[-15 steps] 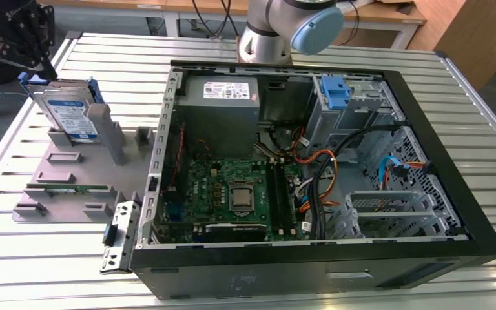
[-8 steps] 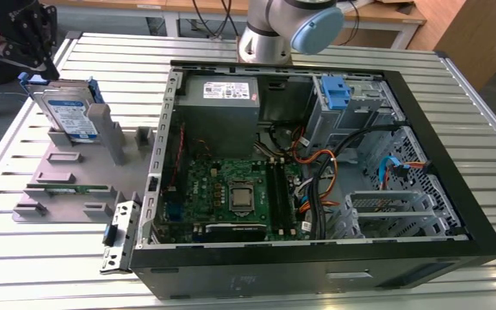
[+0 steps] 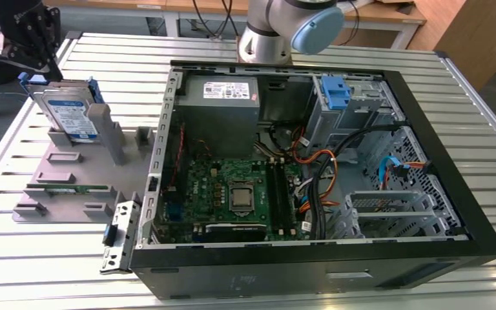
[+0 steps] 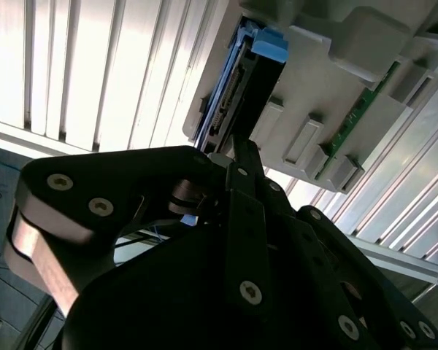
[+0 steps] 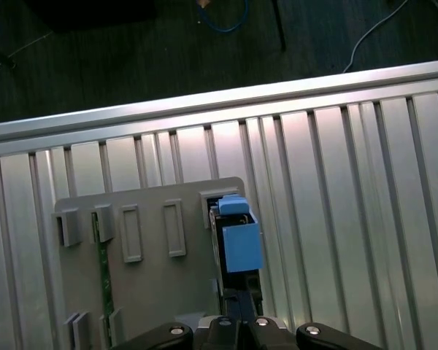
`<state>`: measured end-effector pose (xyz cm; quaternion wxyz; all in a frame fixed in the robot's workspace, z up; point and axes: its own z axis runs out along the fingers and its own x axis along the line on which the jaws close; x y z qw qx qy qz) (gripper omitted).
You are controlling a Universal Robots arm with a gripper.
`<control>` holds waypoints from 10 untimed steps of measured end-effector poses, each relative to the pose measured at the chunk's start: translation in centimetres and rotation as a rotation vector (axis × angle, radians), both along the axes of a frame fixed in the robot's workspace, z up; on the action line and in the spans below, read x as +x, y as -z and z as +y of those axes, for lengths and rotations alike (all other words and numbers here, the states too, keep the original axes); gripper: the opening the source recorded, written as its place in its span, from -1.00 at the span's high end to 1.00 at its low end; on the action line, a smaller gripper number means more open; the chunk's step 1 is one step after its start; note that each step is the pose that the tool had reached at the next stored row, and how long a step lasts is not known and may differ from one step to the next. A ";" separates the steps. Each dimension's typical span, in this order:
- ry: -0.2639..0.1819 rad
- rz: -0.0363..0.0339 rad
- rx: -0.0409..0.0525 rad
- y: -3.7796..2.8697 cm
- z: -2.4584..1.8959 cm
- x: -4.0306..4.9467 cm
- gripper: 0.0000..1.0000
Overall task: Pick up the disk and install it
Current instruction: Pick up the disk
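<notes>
In the exterior view the disk [image 3: 69, 115] stands on edge in a slot of a grey holder [image 3: 75, 165] that lies on the slatted metal tabletop [image 3: 50, 284], at the exterior view's left of an open computer case [image 3: 317, 248]. The black pincer [image 3: 51, 68] hangs right over the disk's upper end, so close that I cannot tell whether it touches. A green memory stick [image 3: 67, 188] sits in the holder nearer the camera. Inside the case are a grey power-supply box [image 3: 222, 106] and a lone blue bracket [image 3: 337, 93], and the arm [image 3: 283, 26] rises behind the case. In the second wrist view the pincer [image 4: 241, 149] points at the narrow edge of the disk [image 4: 241, 80], which stands in the holder [image 4: 336, 80] beside the memory stick [image 4: 358, 109], above the tabletop [image 4: 95, 73]; the fingers are together, with nothing between them. In the first wrist view the pincer [image 5: 237, 321] is in line with the blue-framed disk [image 5: 241, 244] at the holder's [image 5: 150, 284] edge, with the memory stick [image 5: 102, 284] at the far side and the tabletop [image 5: 336, 182] around.
</notes>
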<state>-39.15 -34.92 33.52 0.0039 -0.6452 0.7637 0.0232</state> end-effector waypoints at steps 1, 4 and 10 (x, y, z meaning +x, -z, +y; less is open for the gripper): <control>0.000 0.0001 -0.0001 0.02 0.00 0.00 0.79; -0.001 0.0000 0.0000 0.08 0.01 0.01 0.79; 0.000 -0.0001 0.0000 0.12 0.30 0.01 0.79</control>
